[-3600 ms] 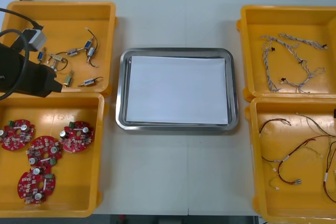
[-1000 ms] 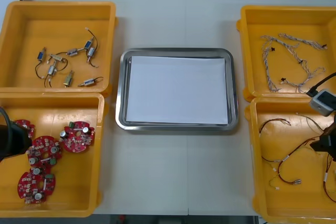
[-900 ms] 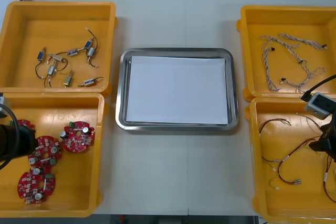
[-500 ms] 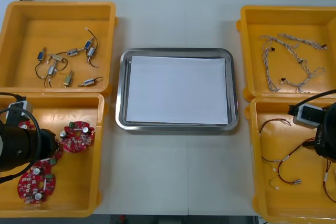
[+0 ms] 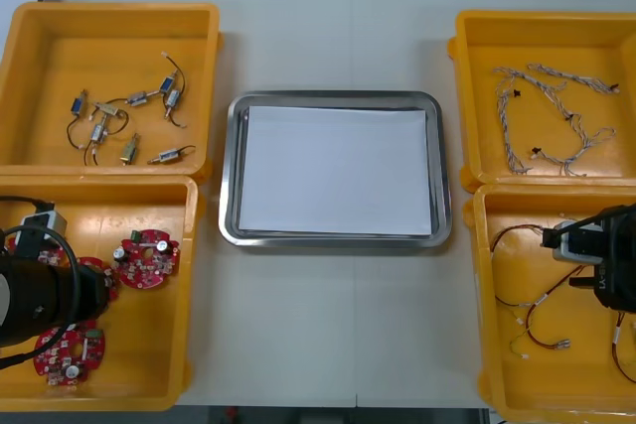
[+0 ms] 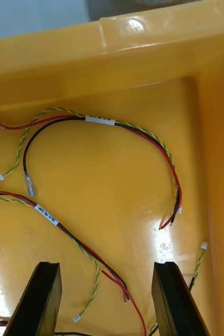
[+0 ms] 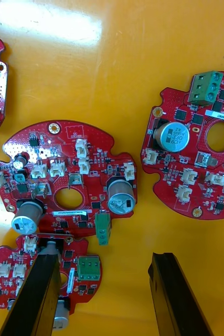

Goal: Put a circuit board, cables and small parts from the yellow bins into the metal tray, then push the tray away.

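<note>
Above boards (image 7: pixel 64 184), the left gripper (image 7: pixel 104 262) has been lowered, spread wide, empty; likewise the right gripper (image 6: pixel 106 268) above cables (image 6: pixel 132 131); grasping is enabled.

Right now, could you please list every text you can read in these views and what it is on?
"330": capacitor top on a circuit board, left wrist view.
White labels on the boards and white tags on the red and yellow cables: too small to read, except "CAN" at the end of one cable tag, right wrist view.
</note>
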Robot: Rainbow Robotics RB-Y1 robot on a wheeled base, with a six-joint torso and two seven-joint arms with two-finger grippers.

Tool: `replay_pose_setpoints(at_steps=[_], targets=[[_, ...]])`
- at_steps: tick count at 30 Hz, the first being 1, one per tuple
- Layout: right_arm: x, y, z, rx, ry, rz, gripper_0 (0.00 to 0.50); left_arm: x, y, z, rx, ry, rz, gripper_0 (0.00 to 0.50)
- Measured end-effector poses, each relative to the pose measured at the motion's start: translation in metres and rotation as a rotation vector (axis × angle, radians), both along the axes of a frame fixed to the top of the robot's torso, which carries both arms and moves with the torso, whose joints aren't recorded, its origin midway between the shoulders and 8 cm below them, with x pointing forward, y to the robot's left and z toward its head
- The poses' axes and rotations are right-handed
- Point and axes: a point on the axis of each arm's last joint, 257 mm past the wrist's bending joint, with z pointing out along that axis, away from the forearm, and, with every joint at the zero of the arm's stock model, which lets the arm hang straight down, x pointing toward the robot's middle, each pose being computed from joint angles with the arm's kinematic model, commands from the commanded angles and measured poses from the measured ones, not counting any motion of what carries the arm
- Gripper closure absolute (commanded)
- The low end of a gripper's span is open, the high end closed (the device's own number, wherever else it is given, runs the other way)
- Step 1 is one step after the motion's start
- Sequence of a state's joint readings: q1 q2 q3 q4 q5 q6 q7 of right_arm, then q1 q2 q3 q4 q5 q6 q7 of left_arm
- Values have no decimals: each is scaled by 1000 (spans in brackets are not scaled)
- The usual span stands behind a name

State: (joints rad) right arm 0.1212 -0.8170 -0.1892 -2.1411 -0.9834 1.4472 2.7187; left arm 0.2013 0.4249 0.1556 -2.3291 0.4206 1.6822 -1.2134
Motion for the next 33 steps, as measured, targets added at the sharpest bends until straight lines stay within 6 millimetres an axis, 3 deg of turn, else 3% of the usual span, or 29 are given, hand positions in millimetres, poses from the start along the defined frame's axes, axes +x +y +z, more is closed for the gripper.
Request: replay_pose_setpoints(at_steps=[15, 33], targets=[[-7, 6, -35, 66, 24, -29, 0, 10, -8, -5, -2, -27, -21, 0], [-10, -7, -45, 29, 15, -53, 0, 7, 1, -24, 44, -17, -109, 0]])
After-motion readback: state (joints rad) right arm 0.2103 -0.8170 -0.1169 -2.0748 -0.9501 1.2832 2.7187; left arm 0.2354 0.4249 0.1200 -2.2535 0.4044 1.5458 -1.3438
